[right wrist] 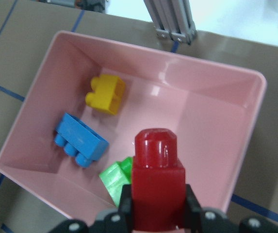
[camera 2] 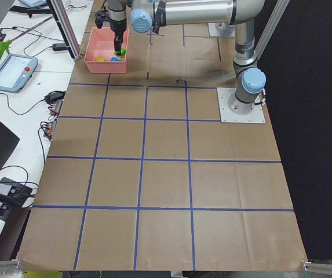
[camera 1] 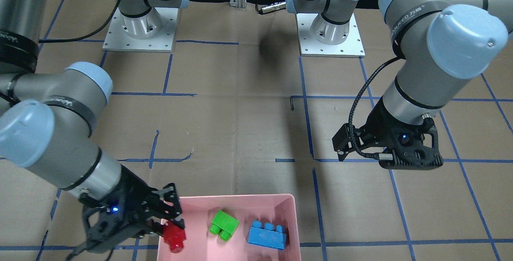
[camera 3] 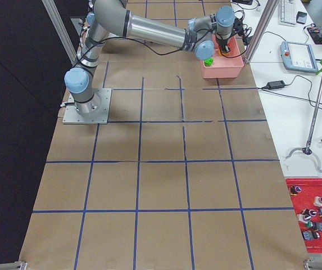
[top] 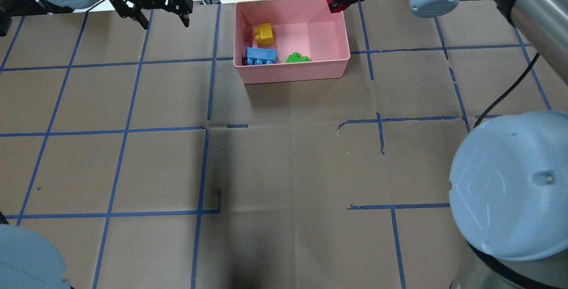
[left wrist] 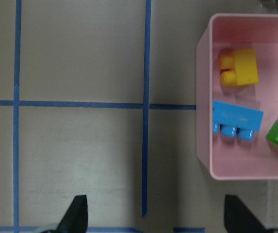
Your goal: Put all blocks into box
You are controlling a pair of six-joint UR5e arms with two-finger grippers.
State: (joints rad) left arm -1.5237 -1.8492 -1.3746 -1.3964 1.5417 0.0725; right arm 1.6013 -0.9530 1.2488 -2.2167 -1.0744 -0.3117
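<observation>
While the right end effector (right wrist: 157, 213) is clamped on the small red one-stud plastic brick (right wrist: 157, 165), holding it over one corner of the shallow pink plastic tray (top: 293, 73), the yellow two-stud brick (top: 264, 33), long blue three-stud brick (top: 261, 54) and green two-stud brick (top: 296, 58) lie inside that tray. Off to the tray's side, the left end effector (top: 166, 23) hangs above the brown, blue-taped tabletop (top: 284, 169) with its fingers spread apart, gripping nothing.

No legible text; lettering on arm band (camera 1: 415, 16) too blurred.
</observation>
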